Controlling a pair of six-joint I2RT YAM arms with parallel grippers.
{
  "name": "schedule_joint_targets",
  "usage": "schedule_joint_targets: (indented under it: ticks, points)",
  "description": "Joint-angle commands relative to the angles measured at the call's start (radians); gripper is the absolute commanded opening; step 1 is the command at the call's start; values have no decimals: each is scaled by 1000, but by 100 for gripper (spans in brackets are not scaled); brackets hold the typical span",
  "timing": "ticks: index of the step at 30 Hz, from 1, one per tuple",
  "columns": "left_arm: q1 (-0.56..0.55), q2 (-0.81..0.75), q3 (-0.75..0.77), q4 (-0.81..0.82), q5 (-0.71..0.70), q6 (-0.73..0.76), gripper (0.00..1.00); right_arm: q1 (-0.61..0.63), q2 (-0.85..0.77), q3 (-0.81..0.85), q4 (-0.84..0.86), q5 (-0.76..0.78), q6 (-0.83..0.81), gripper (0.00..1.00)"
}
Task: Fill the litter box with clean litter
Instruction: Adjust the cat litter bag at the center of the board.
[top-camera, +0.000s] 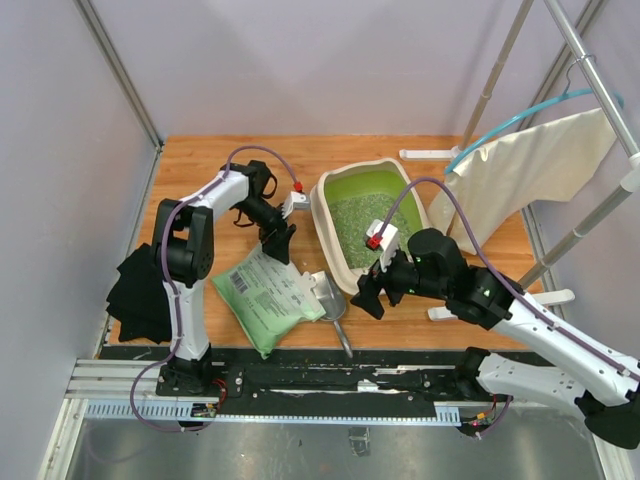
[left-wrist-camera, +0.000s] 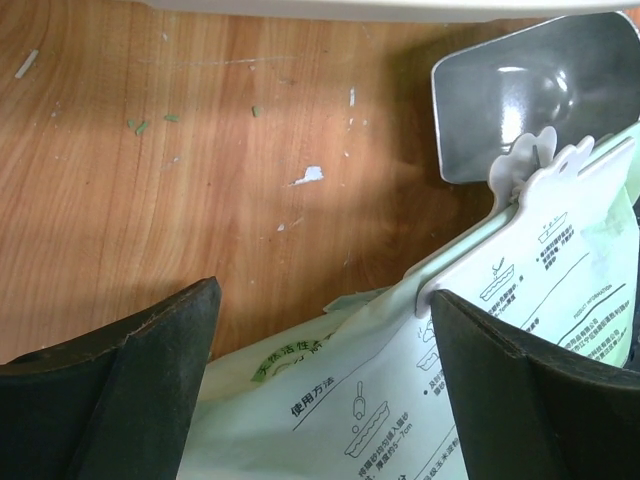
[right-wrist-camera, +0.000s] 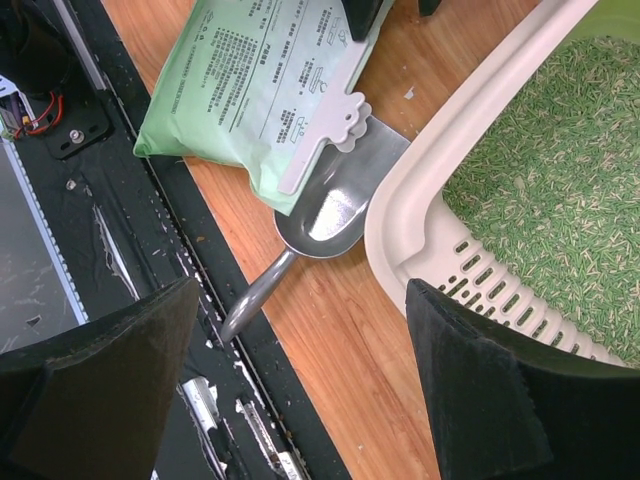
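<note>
The cream litter box (top-camera: 330, 222) with a green inside stands at the table's middle right and holds pale green litter (top-camera: 362, 215); its rim (right-wrist-camera: 420, 190) and litter (right-wrist-camera: 560, 170) show in the right wrist view. A light green printed bag (top-camera: 268, 295) with a white clip (left-wrist-camera: 520, 215) lies flat left of it. My left gripper (top-camera: 277, 240) is open just above the bag's far end (left-wrist-camera: 400, 400), jaws astride it. My right gripper (top-camera: 372, 297) is open and empty over the table by the box's near corner, beside the silver scoop (right-wrist-camera: 335, 215).
The silver scoop (top-camera: 333, 300) lies between bag and box, handle toward the black rail (top-camera: 330, 375). A black cloth (top-camera: 140, 290) sits at the left edge. A cream cloth on a hanger (top-camera: 530, 170) hangs at the right. Stray granules (left-wrist-camera: 150, 122) dot the wood.
</note>
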Motion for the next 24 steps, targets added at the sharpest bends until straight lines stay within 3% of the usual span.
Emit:
schedule_joint_targets:
  ticks: [1,5,11,16,19,24]
  points:
    - [12,0,10,-2,-74,-27,91,3,-32,-5,-3,12,21,85]
    - [51,-10,-30,-18,-51,-31,86,3,-28,-19,-4,-4,22,87]
    - [72,-151,-182,36,-46,-81,76,3,46,-40,26,-78,96,85]
    - [89,-268,-283,94,-73,-164,76,5,104,-36,58,-108,137,85]
    - [92,-329,-323,107,-83,-202,74,5,131,-34,54,-69,161,85]
    - [105,-435,-416,146,-98,-276,64,5,151,-33,13,2,230,84]
